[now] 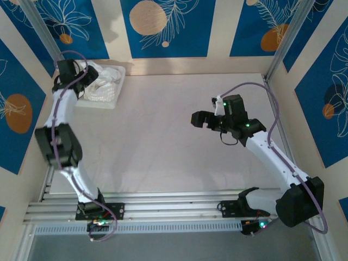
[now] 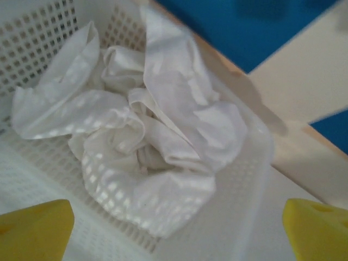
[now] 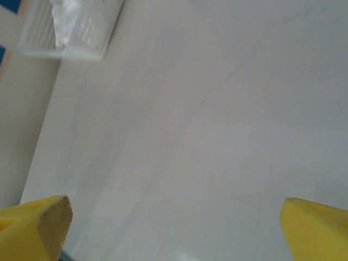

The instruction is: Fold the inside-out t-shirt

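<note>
**Fingers (image 2: 32, 228) spread on both arms, shirt (image 2: 157, 136) crumpled in basket (image 2: 38, 32)**

Top view: left gripper (image 1: 87, 81) hangs over the basket at the table's (image 1: 163, 136) far-left corner, jaws apart, holding nothing. Right gripper (image 1: 200, 120) hovers over bare table mid-right, also spread and empty. Count: one shirt, one basket, two grippers.

Left wrist: yellow tips sit wide at both lower corners, and the shirt is heaped beyond them, not touching. The cloth looks thin, soft, light and limp. It should sag when lifted and may drag on the mesh. Best hold is probably a pinch on the tall raised fold at the heap's top. No collar, hem or tag can be made out.

Right wrist: tips wide over bare table. The basket is at the upper left with a bit of shirt inside.
</note>
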